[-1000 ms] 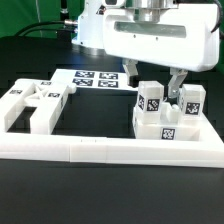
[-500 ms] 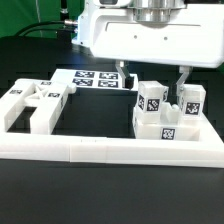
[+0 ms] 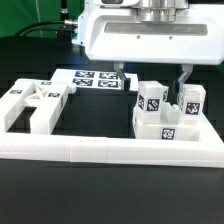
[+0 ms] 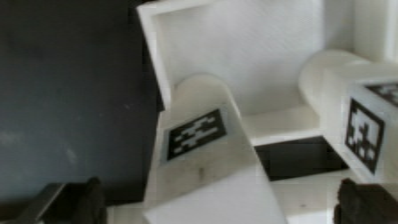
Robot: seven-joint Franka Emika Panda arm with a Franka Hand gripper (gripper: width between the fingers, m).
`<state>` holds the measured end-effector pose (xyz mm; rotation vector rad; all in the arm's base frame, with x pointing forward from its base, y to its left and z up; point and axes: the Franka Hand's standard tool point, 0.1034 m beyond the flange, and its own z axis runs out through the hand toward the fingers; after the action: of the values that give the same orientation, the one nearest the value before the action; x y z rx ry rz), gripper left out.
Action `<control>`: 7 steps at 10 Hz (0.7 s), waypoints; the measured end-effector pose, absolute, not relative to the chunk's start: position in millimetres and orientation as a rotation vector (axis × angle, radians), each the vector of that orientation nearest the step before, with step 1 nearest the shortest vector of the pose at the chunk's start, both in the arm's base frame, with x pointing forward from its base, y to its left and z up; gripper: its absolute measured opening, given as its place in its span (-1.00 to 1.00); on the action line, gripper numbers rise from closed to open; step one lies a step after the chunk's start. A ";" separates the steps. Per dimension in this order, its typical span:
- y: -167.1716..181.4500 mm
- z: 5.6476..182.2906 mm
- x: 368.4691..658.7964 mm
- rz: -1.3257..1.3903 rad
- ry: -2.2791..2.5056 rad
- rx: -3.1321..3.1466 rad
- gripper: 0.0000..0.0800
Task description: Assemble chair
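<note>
**Chair assembly, one moment.** The right-hand group of chair parts [image 3: 150, 124] stands at the exterior view's right, just behind the border rail [image 3: 110, 150]. It is a low slab [image 3: 190, 128] lying flat, with two short posts [image 3: 152, 100] upright on it, their long axes vertical and their tags facing the near side. The left-hand group of chair parts [image 3: 35, 105] lies flat at the exterior view's left, its long axes running near to far. The marker board [image 3: 95, 80] lies at the far centre. The gripper [image 3: 152, 72] hangs above the posts, fingers [image 3: 186, 76] spread wide and holding nothing. The wrist view shows one tagged post [image 4: 199, 140] between them, untouched. Against one second earlier, the gripper has turned in place; the parts have not moved.
</note>
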<state>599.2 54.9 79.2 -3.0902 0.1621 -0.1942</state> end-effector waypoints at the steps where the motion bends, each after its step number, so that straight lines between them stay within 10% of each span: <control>1: 54.4 79.2 599.3 -0.196 0.103 -3.095 0.62; 4: 51.8 79.2 599.4 -0.199 -0.058 -3.103 0.56; 7: 51.7 79.2 599.5 -0.198 -0.018 -3.102 -0.30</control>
<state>599.5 51.7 79.2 -3.1017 -0.0178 -0.1981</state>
